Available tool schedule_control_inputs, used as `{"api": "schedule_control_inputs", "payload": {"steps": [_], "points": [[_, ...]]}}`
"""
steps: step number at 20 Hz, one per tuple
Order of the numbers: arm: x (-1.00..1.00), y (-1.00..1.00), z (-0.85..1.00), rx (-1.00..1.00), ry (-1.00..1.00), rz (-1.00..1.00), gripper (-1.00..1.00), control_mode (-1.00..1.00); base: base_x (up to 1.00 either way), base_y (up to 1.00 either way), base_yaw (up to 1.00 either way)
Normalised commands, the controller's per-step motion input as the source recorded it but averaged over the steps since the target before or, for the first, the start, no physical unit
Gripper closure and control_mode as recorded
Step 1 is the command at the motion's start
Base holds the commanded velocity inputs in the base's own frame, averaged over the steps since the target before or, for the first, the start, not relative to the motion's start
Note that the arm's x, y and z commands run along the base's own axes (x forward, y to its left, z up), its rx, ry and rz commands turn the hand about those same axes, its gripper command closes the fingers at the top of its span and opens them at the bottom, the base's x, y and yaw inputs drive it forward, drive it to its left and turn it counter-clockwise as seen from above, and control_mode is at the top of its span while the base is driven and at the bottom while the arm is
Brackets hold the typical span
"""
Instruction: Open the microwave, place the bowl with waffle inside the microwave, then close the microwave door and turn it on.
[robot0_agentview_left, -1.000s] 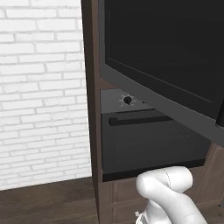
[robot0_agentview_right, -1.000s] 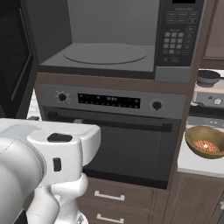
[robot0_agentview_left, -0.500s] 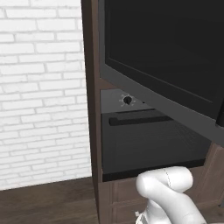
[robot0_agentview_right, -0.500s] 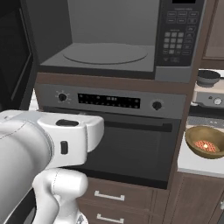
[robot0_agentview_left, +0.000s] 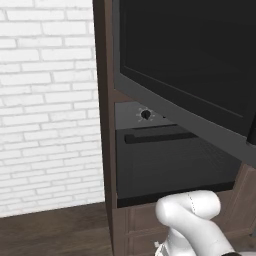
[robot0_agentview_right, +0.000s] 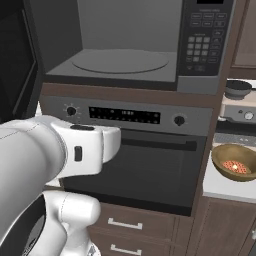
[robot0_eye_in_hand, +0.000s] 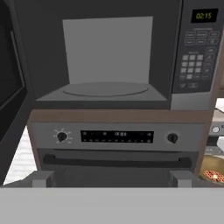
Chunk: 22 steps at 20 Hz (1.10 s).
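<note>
The microwave (robot0_agentview_right: 125, 55) stands open in the brown cabinet, its grey cavity and round turntable (robot0_agentview_right: 120, 61) bare. The microwave door (robot0_agentview_right: 14, 65) is swung out to the left; it appears as a big dark glass panel (robot0_agentview_left: 190, 60) in the left base view and along the left edge (robot0_eye_in_hand: 8, 78) of the hand view. A brown bowl with the waffle (robot0_agentview_right: 234, 162) sits on the counter to the right of the oven, and its rim (robot0_eye_in_hand: 214, 171) peeks in at the hand view's lower right. My gripper (robot0_eye_in_hand: 111, 178) is open, facing the microwave (robot0_eye_in_hand: 109, 65) from a distance, with nothing between its fingers.
Under the microwave is an oven (robot0_agentview_right: 135, 150) with two knobs, a display strip and a bar handle. A keypad (robot0_agentview_right: 202, 42) fills the microwave's right side. A dark pot (robot0_agentview_right: 237, 89) stands at the far right. A white brick wall (robot0_agentview_left: 45, 100) lies left of the cabinet.
In the right base view my arm's white upper link has swung to the right and a little up. The door, bowl and oven have stayed put.
</note>
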Motion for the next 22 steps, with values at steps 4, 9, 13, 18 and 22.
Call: {"api": "schedule_control_inputs", "payload": {"steps": [4, 9, 13, 18, 22], "points": [[0.11, 0.00, 0.00, 0.00, 0.13, 0.00, -1.00, -1.00, 0.00, 0.00, 0.00], [0.00, 0.03, -0.04, -0.01, 0.00, 0.00, -1.00, -1.00, 0.00, 0.00, 0.00], [0.14, 0.26, -0.36, 0.04, 0.00, 0.32, -1.00, -1.00, 0.00, 0.00, 0.00], [0.40, 0.16, -0.15, 0.15, -0.01, 0.54, -1.00, -1.00, 0.00, 0.00, 0.00], [0.36, 0.15, 0.00, 0.11, -0.07, 0.46, -1.00, -1.00, 0.00, 0.00, 0.00]]}}
